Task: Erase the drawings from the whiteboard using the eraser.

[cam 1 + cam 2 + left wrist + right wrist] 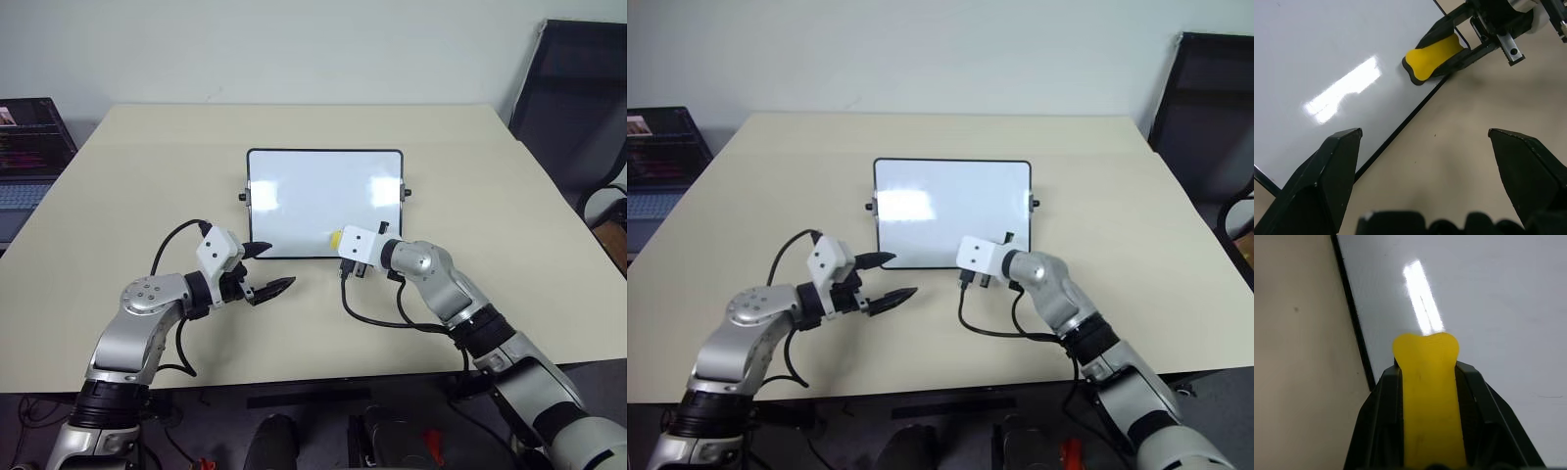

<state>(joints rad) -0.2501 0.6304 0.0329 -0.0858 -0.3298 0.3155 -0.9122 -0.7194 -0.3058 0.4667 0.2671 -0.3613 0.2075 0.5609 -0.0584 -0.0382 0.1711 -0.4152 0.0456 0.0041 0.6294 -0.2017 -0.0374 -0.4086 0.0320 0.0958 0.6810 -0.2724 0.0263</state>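
The whiteboard [323, 191] lies flat in the middle of the table, glossy white with a thin black frame. My right gripper [1430, 371] is shut on the yellow eraser [1427, 396]. The eraser [336, 238] rests on the board just inside its near edge, right of centre. My left gripper [281, 264] hangs open and empty over the table by the board's near left corner. The drawings are out of view; beside the eraser I see one faint thin streak [1547, 395] on the white surface.
The beige table [147, 176] extends well past the board on every side. A laptop [24, 147] sits off the table's left edge and a black chair [578, 98] stands at the far right. Black cables loop from both wrists onto the table.
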